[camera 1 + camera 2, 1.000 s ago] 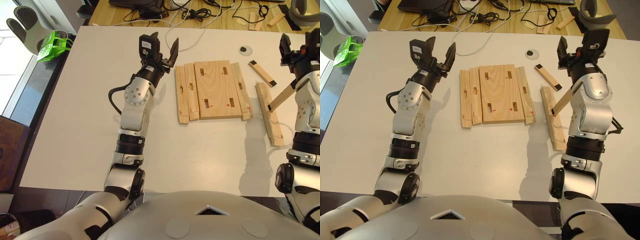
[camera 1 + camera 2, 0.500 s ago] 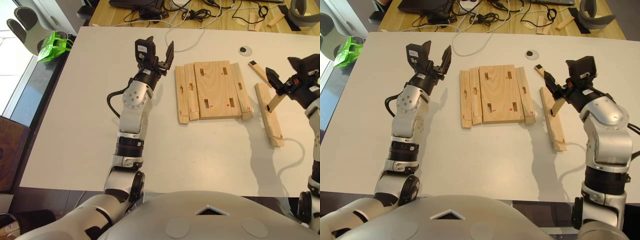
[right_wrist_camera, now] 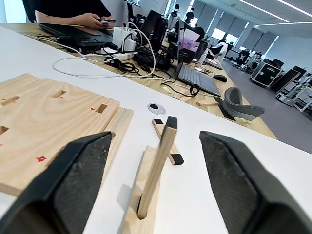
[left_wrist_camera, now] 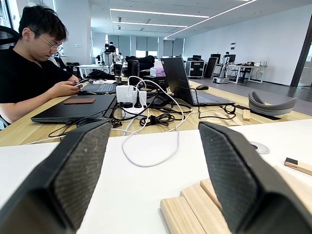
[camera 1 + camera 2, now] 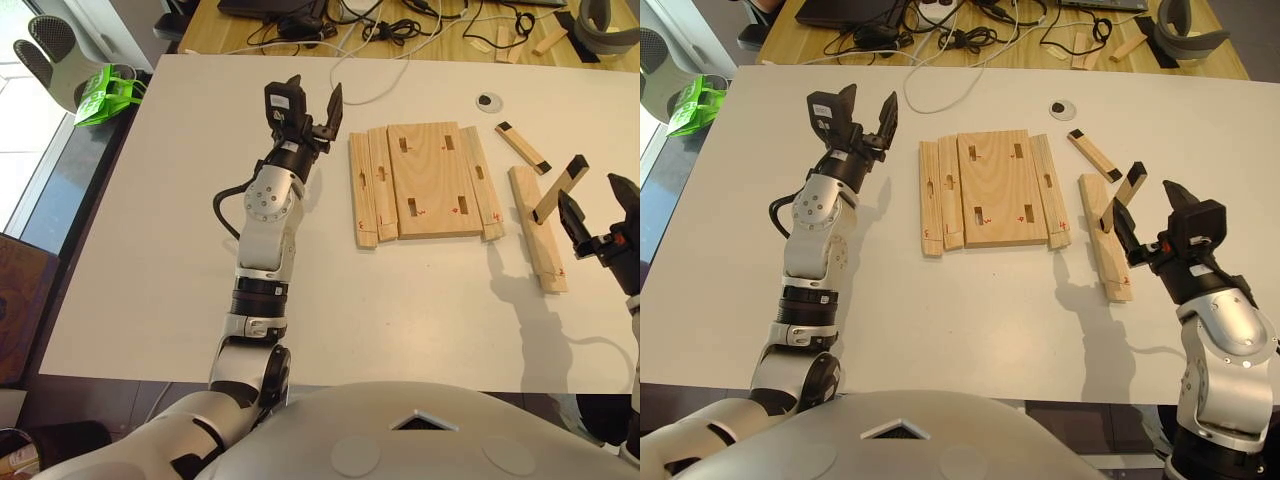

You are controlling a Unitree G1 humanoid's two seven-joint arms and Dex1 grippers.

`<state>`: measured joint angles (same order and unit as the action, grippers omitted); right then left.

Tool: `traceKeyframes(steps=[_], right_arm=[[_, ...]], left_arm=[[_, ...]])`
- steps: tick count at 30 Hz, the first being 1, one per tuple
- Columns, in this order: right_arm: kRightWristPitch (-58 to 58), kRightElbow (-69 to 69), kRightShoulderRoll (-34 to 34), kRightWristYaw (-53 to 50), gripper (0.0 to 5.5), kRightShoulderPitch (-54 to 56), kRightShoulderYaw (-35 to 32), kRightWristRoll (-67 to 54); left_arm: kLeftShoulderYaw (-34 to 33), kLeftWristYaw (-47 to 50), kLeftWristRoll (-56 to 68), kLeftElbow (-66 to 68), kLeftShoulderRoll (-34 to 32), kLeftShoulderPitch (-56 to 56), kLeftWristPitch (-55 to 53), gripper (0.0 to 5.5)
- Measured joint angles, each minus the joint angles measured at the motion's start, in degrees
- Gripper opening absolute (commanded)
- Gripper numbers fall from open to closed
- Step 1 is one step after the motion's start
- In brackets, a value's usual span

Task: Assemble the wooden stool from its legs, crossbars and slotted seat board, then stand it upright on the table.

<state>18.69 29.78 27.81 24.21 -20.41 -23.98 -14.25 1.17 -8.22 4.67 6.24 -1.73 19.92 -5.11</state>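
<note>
My left gripper [image 5: 316,90] hangs spread toward the white tabletop's [image 5: 150,250] far edge; my right gripper [image 5: 595,205], also spread, hangs by its right edge.

One seat board [image 5: 432,180] with four slots [image 5: 414,208]. Four legs [image 5: 363,190], three flanking the board and one apart. Two black-tipped crossbars [image 5: 524,147], one lying, one propped up. One small round disc [image 5: 489,99].

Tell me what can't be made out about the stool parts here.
Red marks on the seat board: too small to read, both eye views.
Long leg: partly hidden behind the right hand, right eye view.
Two side pieces: cut off by the bottom edge and the left hand, left wrist view.
</note>
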Motion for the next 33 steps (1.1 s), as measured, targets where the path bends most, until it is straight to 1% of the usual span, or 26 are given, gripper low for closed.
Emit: traceKeyframes(steps=[1, 2, 3, 8, 10, 12, 16, 18, 19, 26, 29, 30, 31, 32, 33], right_arm=[[0.18, -0.98, -0.16, -0.6, 3.81, 0.05, -0.03, 0.11], [0.63, -1.95, -0.47, -1.2, 3.88, 0.29, 0.02, 0.13], [0.78, -2.8, -0.56, -1.43, 4.09, 0.43, 0.13, 0.17], [4.2, -8.26, -2.47, -4.78, 4.09, 3.63, 2.78, 1.25], [5.36, -11.99, -3.46, -5.13, 4.09, 7.01, 4.36, 1.01], [6.99, -15.14, -4.79, -5.96, 3.75, 11.21, 4.74, -0.27], [8.98, -19.61, -4.86, -7.54, 3.14, 18.73, 4.74, -1.12], [9.21, -19.89, -4.85, -7.69, 2.91, 20.52, 5.23, -1.1], [9.32, -19.87, -4.86, -7.74, 2.66, 21.0, 5.65, -1.1], [10.78, -16.54, -5.53, -9.58, 1.45, 18.96, 6.99, -1.03], [10.76, -14.29, -5.52, -9.93, 0.81, 17.41, 7.1, -0.45], [10.71, -13.58, -5.52, -10.01, 0.74, 17.21, 7.15, -0.07], [10.7, -13.24, -5.51, -10.14, 0.51, 17.05, 7.16, 0.06], [10.69, -12.71, -5.51, -10.32, 0.39, 16.74, 7.16, 0.16], [10.69, -12.61, -5.52, -10.59, 0.37, 16.63, 7.13, 0.35]], left_arm=[[0.0, 0.0, 0.03, 0.0, 0.0, 0.0, 0.0, 3.31], [0.0, 0.0, 0.04, -0.02, 0.0, 0.0, 0.0, 3.31], [0.0, 0.0, 0.05, -0.03, 0.0, 0.0, 0.0, 3.31], [0.09, -0.08, 0.27, -0.18, 0.0, 0.02, -0.1, 3.31], [0.16, -0.08, 0.31, -0.5, 0.03, 0.06, -0.2, 3.31], [0.24, -0.09, 0.33, -0.55, 0.05, 0.08, -0.28, 3.31], [0.26, -0.02, 0.34, -0.56, 0.1, 0.17, -0.36, 3.31], [0.27, 0.01, 0.34, -0.54, 0.14, 0.25, -0.36, 3.31], [0.26, 0.01, 0.34, -0.54, 0.17, 0.33, -0.36, 3.31], [0.05, 0.12, 0.45, -0.34, 0.55, 0.77, -0.17, 3.31], [0.0, 0.12, 0.46, -0.34, 0.59, 0.78, -0.11, 3.31], [0.0, 0.13, 0.46, -0.34, 0.59, 0.78, -0.1, 3.31], [0.0, 0.12, 0.46, -0.34, 0.59, 0.78, -0.09, 3.31], [0.01, 0.14, 0.46, -0.33, 0.59, 0.78, -0.09, 3.31], [0.02, 0.14, 0.45, -0.21, 0.63, 0.78, 0.02, 3.31]])
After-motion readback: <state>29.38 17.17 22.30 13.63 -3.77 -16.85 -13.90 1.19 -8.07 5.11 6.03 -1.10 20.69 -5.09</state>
